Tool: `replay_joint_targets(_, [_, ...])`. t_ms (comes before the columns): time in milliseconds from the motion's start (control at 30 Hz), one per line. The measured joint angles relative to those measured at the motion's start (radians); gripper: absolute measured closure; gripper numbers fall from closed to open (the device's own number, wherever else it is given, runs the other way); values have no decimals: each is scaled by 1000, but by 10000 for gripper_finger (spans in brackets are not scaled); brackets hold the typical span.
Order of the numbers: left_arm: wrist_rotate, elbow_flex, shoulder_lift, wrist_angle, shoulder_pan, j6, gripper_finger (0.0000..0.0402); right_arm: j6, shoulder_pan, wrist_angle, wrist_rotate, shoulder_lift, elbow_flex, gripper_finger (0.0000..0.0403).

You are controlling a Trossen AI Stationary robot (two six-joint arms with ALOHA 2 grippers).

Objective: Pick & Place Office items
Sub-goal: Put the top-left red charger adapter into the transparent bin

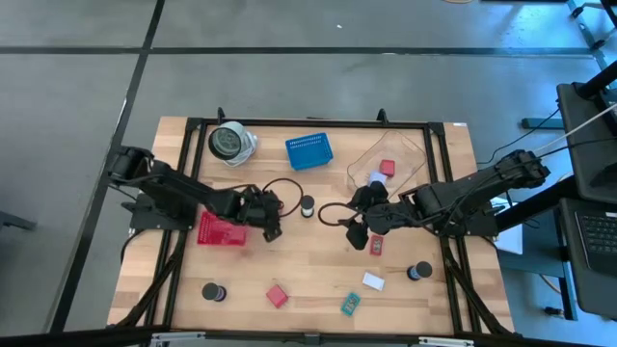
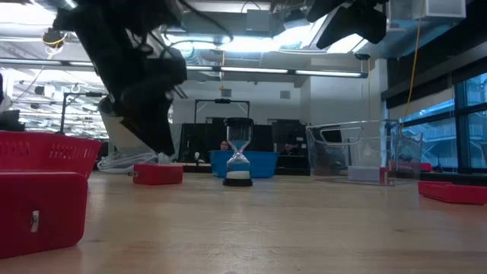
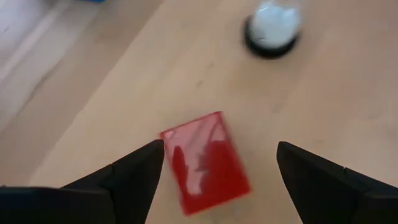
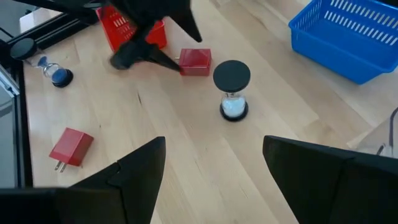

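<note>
Honestly it looked barely started: only a couple of pieces sat in the clear tub (image 1: pixel 410 154) up at 1 o'clock, and the rest were scattered over the worktop (image 1: pixel 318 280), like the red cube (image 1: pixel 278 295) at 6 and the teal block (image 1: pixel 350 305) beside it. The left hand (image 1: pixel 274 218) hung near the middle, spread wide over a red block (image 3: pixel 205 163) and gripping nothing. The right hand (image 1: pixel 355 218), across from it, gaped empty too.

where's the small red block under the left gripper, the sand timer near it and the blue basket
small flat red block (image 3: pixel 205 163), left wrist view, middle of its top face
sand timer with black caps (image 4: pixel 232 90), right wrist view, on its neck
blue plastic mesh basket (image 1: pixel 308 151), high view, on its floor
</note>
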Motion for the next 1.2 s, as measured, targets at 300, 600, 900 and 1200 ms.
replay_joint_targets(300, [10,0,59,-8,45,-31,90,-27,0,0,0,0,0,131])
replay_joint_targets(600, [108,0,112,-5,44,-70,96,-31,0,-1,0,0,0,131])
replay_joint_targets(900, [105,0,112,-2,41,-56,186,-31,0,0,1,0,0,131])
replay_joint_targets(1200, [175,3,1,0,33,-3,186,-39,0,1,5,0,0,131])
